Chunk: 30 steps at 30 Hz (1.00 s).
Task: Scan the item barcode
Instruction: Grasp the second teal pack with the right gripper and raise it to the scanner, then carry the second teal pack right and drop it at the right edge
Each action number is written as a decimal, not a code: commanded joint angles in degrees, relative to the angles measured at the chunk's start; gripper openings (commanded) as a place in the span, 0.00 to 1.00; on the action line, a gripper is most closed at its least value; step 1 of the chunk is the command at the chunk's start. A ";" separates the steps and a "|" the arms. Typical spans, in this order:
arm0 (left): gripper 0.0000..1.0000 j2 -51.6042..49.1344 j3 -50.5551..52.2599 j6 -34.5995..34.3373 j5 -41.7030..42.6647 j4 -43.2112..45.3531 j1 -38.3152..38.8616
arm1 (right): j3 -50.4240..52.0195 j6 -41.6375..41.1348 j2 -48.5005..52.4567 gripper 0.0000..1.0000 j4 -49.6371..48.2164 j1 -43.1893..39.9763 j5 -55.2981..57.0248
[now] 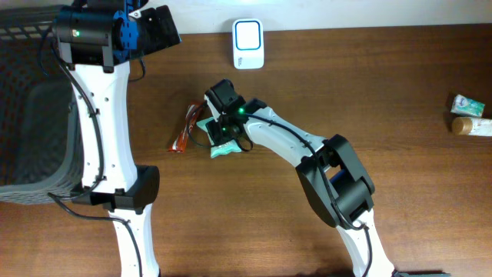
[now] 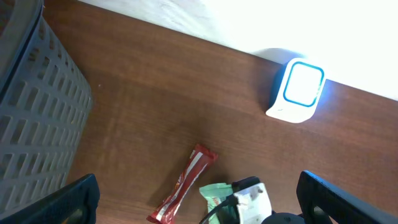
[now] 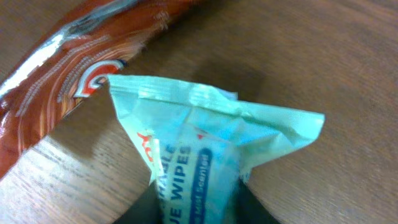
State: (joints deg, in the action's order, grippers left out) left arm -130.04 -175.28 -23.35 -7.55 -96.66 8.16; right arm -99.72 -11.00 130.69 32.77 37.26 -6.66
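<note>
Mint-green wipes pack [image 3: 205, 143] — crimped, crinkled end.

wipes pack [image 1: 224, 151] beside snack bar [image 1: 184, 131], scanner [image 1: 248, 44] behind, basket [image 1: 34, 108] left

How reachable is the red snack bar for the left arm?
Probably yes: the left hand is open, the red snack bar lies uncovered, and the right hand grips the wipes pack beside it.

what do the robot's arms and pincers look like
The left arm and right arm both have white links, bulky black joints, thin black cables and a small green light. The left one adds a blue piece near the wrist. The left pincer and right pincer have dark fingers.
</note>
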 commanded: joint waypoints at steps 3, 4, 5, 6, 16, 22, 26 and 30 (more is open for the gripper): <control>0.99 -0.24 -0.11 0.70 -0.39 -0.04 -0.09 | -5.86 -1.55 -1.51 0.04 4.96 -2.32 4.15; 0.99 -0.24 -0.11 0.70 -0.39 -0.04 -0.09 | -6.71 -1.55 -1.92 0.04 5.70 -2.91 4.13; 0.99 -0.24 -0.11 0.72 -0.39 -0.04 -0.09 | -8.76 -1.51 -3.13 0.04 6.27 -4.28 4.17; 0.99 -0.24 -0.11 0.72 -0.39 -0.04 -0.09 | -10.21 -1.49 -3.72 0.04 6.14 -5.18 4.46; 0.99 -0.24 -0.11 0.72 -0.39 -0.04 -0.09 | -15.56 0.66 2.86 0.04 -25.18 -14.97 8.94; 0.99 -0.24 -0.11 0.72 -0.39 -0.04 -0.09 | -15.93 0.63 3.72 0.04 -32.41 -16.37 20.74; 0.99 -0.24 -0.11 0.72 -0.39 -0.04 -0.09 | -16.02 0.63 -2.29 0.04 -22.69 -21.51 36.17; 0.99 -0.24 -0.11 0.72 -0.39 -0.04 -0.09 | -16.02 -2.32 -4.24 0.04 -3.69 -33.92 36.92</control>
State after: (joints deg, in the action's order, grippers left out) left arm -130.04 -175.28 -23.33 -7.55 -96.68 8.16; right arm -115.31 -10.52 129.95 22.00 11.64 25.36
